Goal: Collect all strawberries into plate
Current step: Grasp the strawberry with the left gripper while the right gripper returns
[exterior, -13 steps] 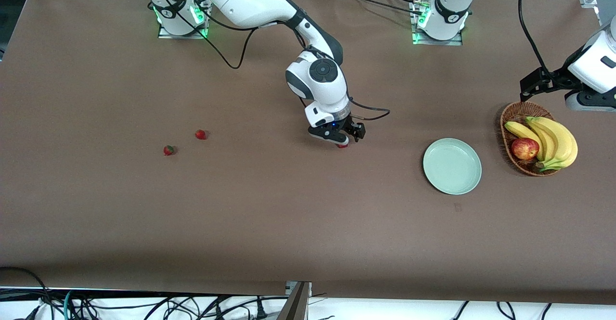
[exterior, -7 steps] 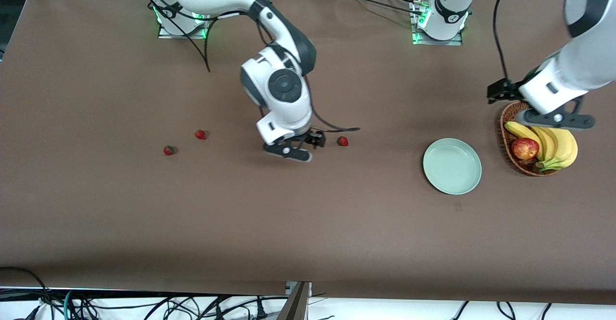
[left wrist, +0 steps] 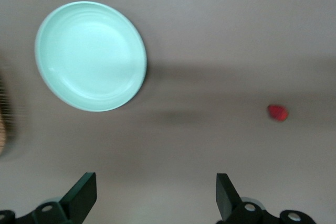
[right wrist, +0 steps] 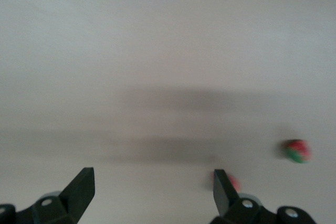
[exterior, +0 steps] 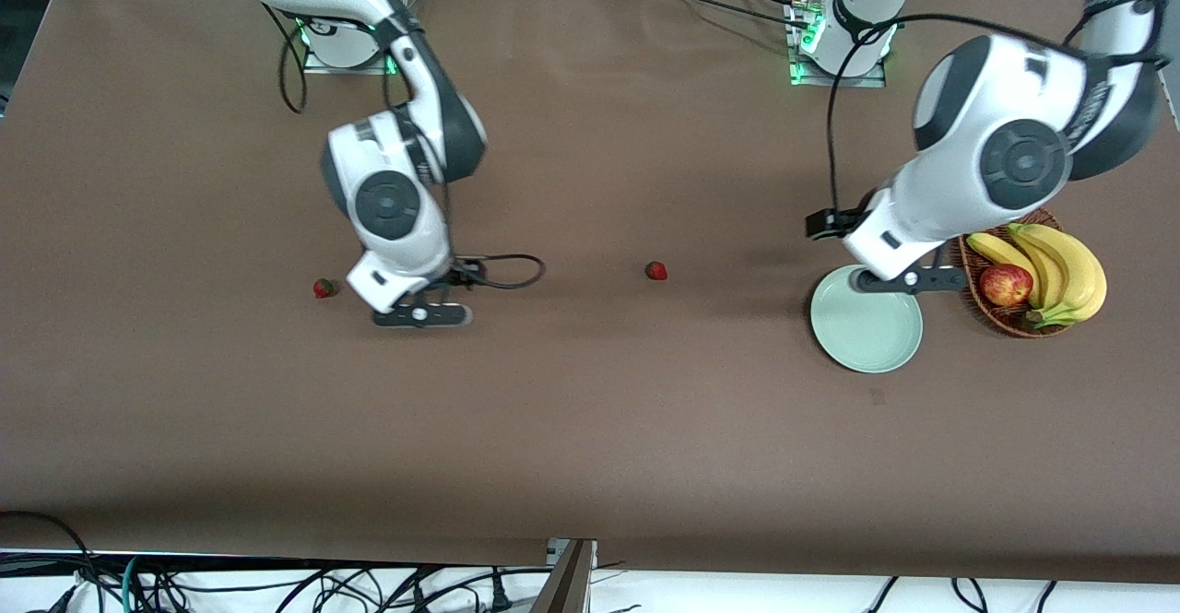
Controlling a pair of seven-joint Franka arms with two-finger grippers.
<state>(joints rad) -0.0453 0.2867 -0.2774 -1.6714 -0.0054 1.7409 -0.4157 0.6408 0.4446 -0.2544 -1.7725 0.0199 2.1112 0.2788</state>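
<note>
**Both pincers spread wide and holding nothing, strawberries on the bench, plate bare**

The right pincer hangs well above the bench toward the right arm's end. In the right wrist view its fingers stand wide apart with only bare bench between them. One strawberry lies just beside this pincer, farther toward the right arm's end of the bench. The right wrist view shows a second strawberry partly hidden by one of the fingertips; in the front view the arm covers it.

A third strawberry lies alone near the middle of the bench, between the right pincer and the plate, well apart from both.

The left pincer hovers over the plate's rim, on the side nearer the robots' bases. The left wrist view shows its fingers also spread wide and gripping nothing, with the plate and the middle strawberry in sight below.

The pale green plate holds no berries. Just beside it, toward the left arm's end of the bench, stands a wicker basket with bananas and a red apple.
</note>
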